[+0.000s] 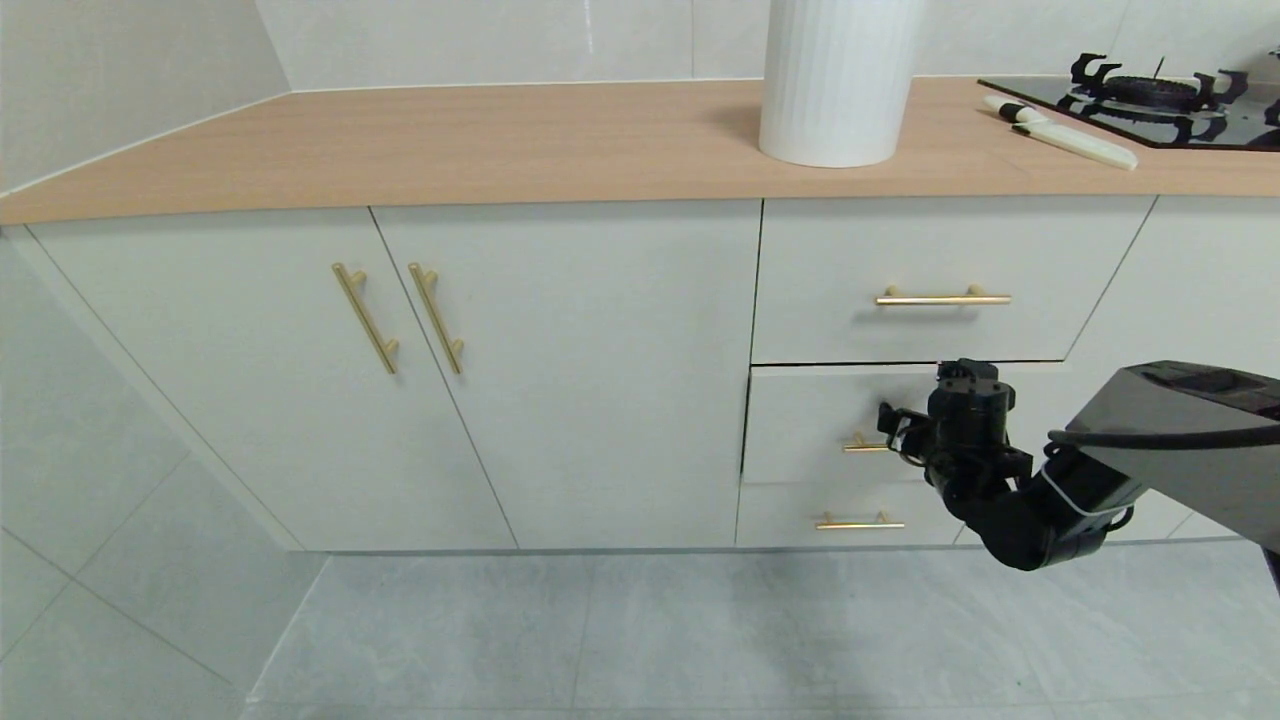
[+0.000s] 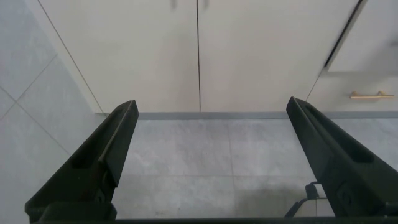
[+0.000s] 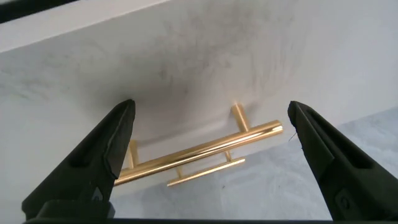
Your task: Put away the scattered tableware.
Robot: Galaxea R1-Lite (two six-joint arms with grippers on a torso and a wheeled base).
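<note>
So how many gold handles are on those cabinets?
5: left door handle, right door handle, top drawer handle, middle drawer handle partly behind the right tool, and bottom drawer handle.

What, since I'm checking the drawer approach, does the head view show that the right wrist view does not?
Head view only: the light wooden countertop, the tall white ribbed canister, the white knife and the black gas hob.
Right wrist view only: the black fingers, open on either side of the handle and apart from it.
Both: the right gripper and the middle drawer's gold bar handle.
</note>
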